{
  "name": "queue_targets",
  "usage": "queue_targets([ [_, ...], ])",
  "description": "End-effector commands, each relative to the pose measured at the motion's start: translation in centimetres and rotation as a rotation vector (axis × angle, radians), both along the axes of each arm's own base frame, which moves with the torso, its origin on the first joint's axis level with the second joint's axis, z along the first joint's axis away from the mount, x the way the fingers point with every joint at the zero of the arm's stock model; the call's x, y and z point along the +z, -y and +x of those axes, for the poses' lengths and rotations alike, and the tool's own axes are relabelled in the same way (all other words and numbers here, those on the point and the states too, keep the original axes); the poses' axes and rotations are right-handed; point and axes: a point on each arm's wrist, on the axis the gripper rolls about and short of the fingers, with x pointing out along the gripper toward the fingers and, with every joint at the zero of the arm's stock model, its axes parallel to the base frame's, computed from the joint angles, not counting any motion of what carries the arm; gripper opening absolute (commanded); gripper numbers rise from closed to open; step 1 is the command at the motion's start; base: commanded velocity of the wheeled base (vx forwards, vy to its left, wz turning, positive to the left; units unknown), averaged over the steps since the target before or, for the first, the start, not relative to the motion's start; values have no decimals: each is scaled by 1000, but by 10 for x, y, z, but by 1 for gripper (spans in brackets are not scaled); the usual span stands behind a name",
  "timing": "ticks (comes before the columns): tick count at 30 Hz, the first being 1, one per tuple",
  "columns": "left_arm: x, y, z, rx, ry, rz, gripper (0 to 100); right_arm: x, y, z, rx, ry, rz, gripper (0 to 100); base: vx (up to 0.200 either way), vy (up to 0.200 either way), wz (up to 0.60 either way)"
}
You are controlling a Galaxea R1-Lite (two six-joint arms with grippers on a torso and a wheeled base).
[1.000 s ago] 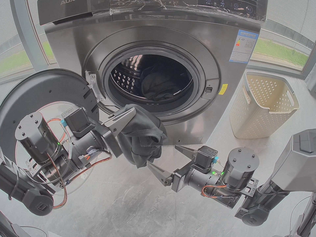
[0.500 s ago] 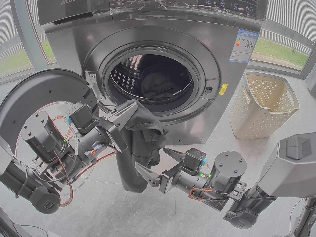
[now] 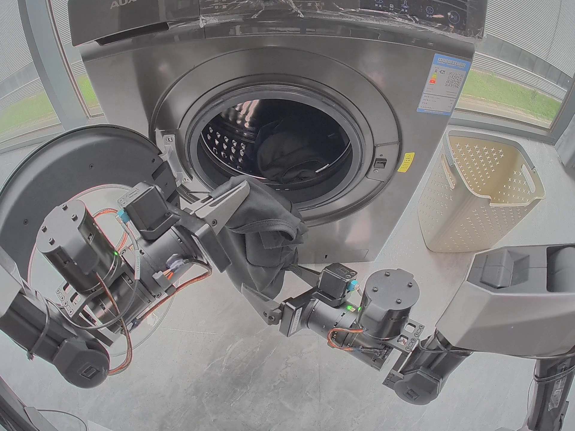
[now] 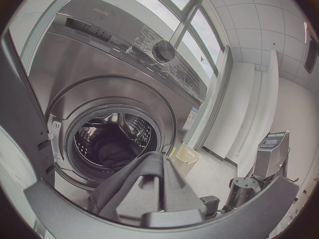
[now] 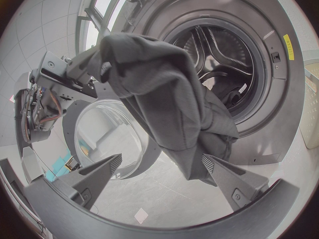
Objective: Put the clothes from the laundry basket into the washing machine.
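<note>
A dark grey garment [image 3: 263, 240] hangs from my left gripper [image 3: 236, 196], which is shut on its upper fold just below the rim of the washing machine's [image 3: 359, 79] open drum [image 3: 239, 145]. In the left wrist view the left gripper [image 4: 162, 170] pinches the garment [image 4: 133, 176]. My right gripper [image 3: 269, 282] is open under the garment's hanging end. In the right wrist view the cloth [image 5: 172, 110] drapes between the right gripper's [image 5: 161, 156] spread fingers and touches one finger [image 5: 229, 176]. Another dark piece of clothing [image 3: 290, 151] lies inside the drum.
The round door [image 3: 72, 163] stands swung open at the left, behind my left arm. A cream laundry basket [image 3: 479, 193] stands on the floor right of the machine, and its visible inside looks empty. Grey tiled floor [image 3: 227, 378] lies in front.
My right gripper moved left and down, under the garment's lower end. The garment, which hung long half a second ago, is gathered up higher. The left gripper shifted slightly toward the drum.
</note>
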Motion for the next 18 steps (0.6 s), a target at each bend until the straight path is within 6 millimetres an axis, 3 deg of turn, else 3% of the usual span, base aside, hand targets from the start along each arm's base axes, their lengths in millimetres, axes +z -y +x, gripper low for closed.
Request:
queue_targets([
  [1,2,0,0,-2,9,-6,0,-10,-2,10,-15,-7,-7,100,0,0,0],
  [9,4,0,0,-3,13,-13,0,-14,-18,14,6,7,23,100,0,0,0],
  [18,4,0,0,-3,14,-14,0,0,-27,23,-2,32,106,100,0,0,0],
])
